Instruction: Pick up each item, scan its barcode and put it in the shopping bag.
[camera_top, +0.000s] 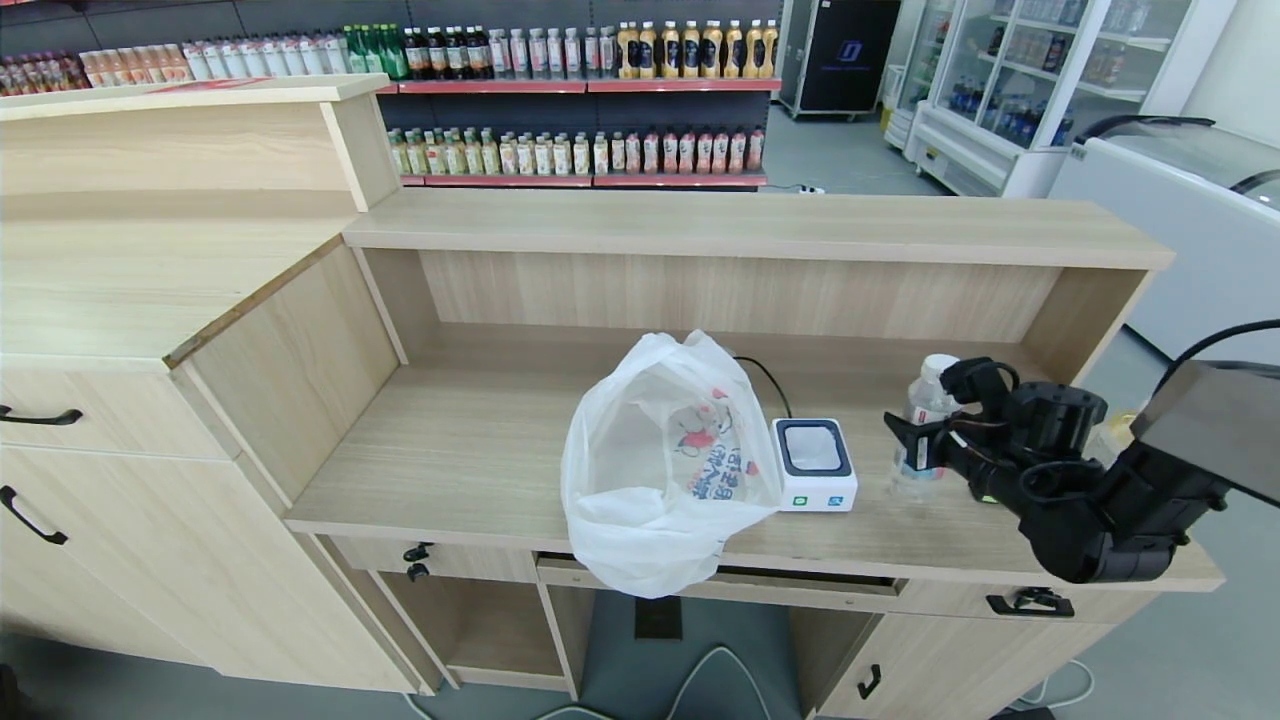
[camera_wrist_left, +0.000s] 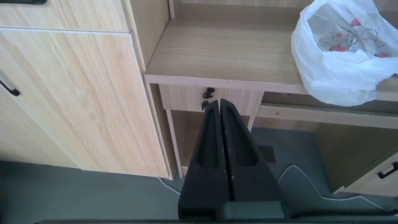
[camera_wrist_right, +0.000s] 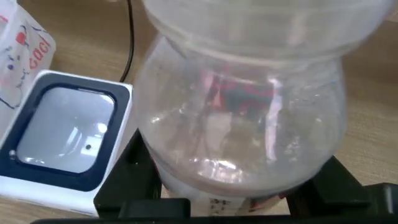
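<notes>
step: grabbing the bottle (camera_top: 925, 415), upright on the counter (camera_top: 480, 440) just right of the scanner (camera_top: 815, 463) | my right gripper (camera_top: 925, 447) looks clamped round it | left gripper (camera_wrist_left: 221, 124) pinched together, parked low | next imo: lift, find the barcode, show it to the scanner, then the bag (camera_top: 660, 460)

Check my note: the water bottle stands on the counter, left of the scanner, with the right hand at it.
Not left. The head view shows the water bottle standing on the counter, right of the scanner, with the right hand at it.
</notes>
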